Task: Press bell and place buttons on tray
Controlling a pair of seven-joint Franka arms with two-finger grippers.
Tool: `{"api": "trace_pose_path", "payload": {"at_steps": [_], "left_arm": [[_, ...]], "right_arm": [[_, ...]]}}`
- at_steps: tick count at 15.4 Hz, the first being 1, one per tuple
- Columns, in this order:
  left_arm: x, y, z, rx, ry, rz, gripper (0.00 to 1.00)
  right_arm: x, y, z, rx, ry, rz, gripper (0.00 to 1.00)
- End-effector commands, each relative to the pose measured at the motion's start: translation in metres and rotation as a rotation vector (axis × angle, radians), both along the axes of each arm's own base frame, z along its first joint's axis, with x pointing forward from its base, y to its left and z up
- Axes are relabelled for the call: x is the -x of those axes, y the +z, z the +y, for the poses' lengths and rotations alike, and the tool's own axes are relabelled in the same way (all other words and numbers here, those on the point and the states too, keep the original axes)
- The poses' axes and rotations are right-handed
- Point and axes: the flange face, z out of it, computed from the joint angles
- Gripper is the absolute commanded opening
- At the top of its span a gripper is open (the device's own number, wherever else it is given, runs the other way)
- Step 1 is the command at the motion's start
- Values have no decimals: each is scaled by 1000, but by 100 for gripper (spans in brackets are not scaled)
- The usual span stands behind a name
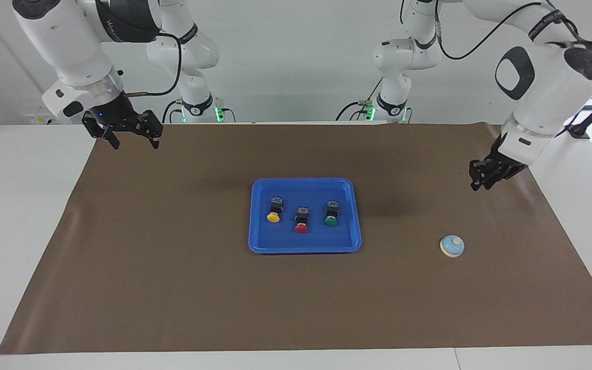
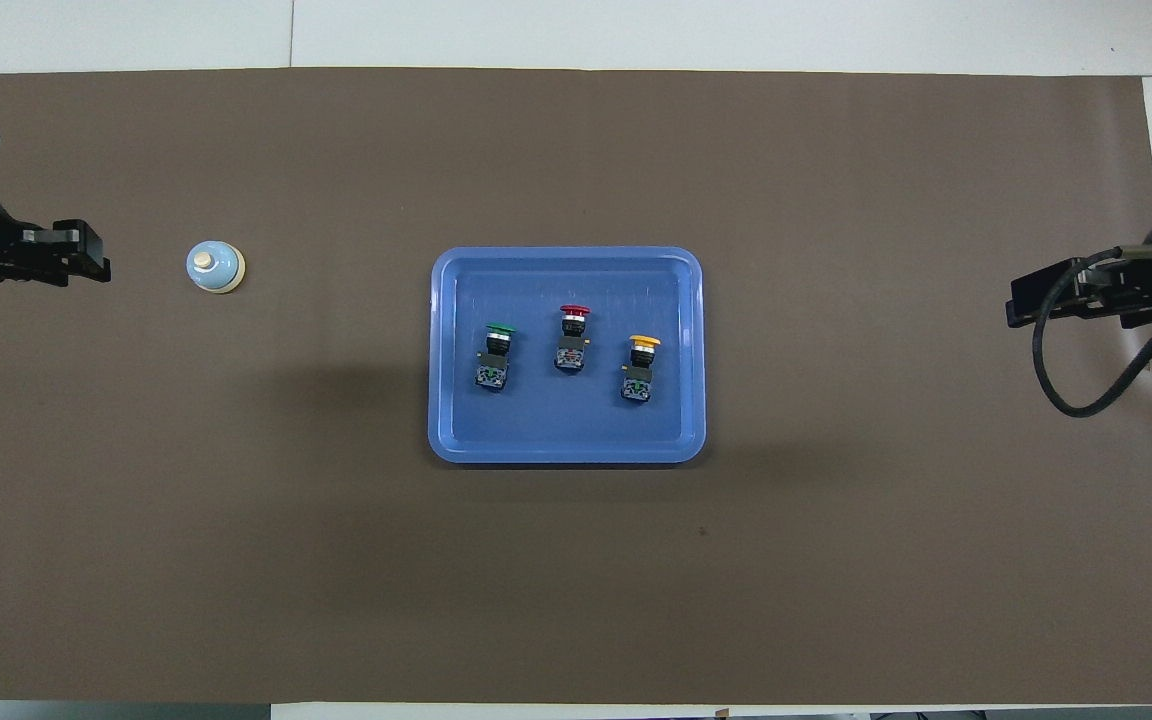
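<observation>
Currently the blue tray (image 1: 304, 247) is sitting mid-mat on the brown mat (image 1: 172, 288), and all three buttons are lying inside it, each on its side with the cap pointing away from me. Yellow button (image 1: 274, 212) is lying toward my right arm's end of the tray, green button (image 1: 331, 214) toward my left arm's end, red button (image 1: 301, 220) between them and slightly farther from me. None of them are touching each other or the tray rim.

Bell (image 1: 452, 246) is standing upright on the mat, well apart from the tray, toward my left arm's end of the table, knob up.

My left pincer (image 1: 482, 180) is hanging in the air over the mat edge at that same end, near the bell but not touching it. Fingers are looking narrow, close together, holding nothing.

My right pincer (image 1: 130, 134) is waiting up over the mat edge at the other end, well apart from the tray. Its fingers (image 1: 154, 134) are standing wide apart, holding nothing.

In the overhead view the same layout is showing: tray (image 2: 566, 452), bell (image 2: 215, 267), left pincer (image 2: 96, 262), right pincer (image 2: 1021, 305).
</observation>
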Motion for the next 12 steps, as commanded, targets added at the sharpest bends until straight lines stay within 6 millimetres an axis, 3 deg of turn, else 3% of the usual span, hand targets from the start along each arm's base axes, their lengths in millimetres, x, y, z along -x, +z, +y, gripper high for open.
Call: {"api": "trace_pose_path", "payload": {"at_steps": [1,4,12], "left_arm": [[36,29,1,8,0,41,100],[54,39,-1,7,-6,86,100],[42,42,-2,10,-16,77,100]], "right_arm": [[7,2,-4,-18,11,5,100],[7,2,-4,-19,12,5,100],[7,2,-4,-18,11,5,100]]}}
